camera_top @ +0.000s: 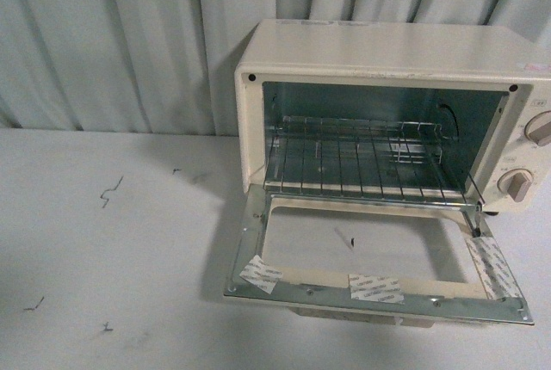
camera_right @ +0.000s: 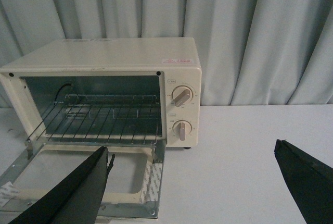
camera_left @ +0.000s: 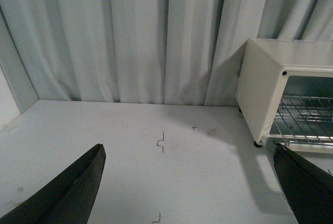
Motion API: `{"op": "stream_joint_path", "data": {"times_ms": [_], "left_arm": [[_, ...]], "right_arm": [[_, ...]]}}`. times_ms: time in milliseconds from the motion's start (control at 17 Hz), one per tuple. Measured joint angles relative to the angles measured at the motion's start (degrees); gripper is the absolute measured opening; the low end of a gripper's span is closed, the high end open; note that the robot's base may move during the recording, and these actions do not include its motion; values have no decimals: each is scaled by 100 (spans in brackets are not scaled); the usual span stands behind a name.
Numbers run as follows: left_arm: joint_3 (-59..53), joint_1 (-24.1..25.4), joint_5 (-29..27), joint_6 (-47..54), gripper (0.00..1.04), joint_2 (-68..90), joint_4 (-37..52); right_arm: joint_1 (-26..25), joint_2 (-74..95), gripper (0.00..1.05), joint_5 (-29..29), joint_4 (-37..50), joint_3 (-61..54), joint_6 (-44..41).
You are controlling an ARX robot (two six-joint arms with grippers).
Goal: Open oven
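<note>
The cream-white oven (camera_top: 379, 52) stands at the back right of the white table, and its drop-down door (camera_top: 379, 288) lies fully open and flat on the table. The wire rack (camera_top: 362, 159) shows inside, and two round knobs (camera_top: 525, 159) sit on its right panel. Neither gripper shows in the front view. In the left wrist view my left gripper (camera_left: 190, 182) is open and empty over bare table, left of the oven (camera_left: 270, 88). In the right wrist view my right gripper (camera_right: 190, 174) is open and empty, in front of the oven (camera_right: 109, 60) by the door's right edge (camera_right: 153, 174).
Pale curtains (camera_top: 112, 34) hang behind the table. Small dark scribble marks (camera_top: 110, 191) dot the white tabletop (camera_top: 103, 258) left of the oven. White tape strips (camera_top: 374, 286) stick to the inside of the open door.
</note>
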Motion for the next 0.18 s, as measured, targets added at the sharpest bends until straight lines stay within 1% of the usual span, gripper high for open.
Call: {"op": "stream_joint_path", "data": {"times_ms": [177], "left_arm": [[0,0,0,0,98,0,0]], "right_arm": [[0,0,98,0,2,0,0]]}}
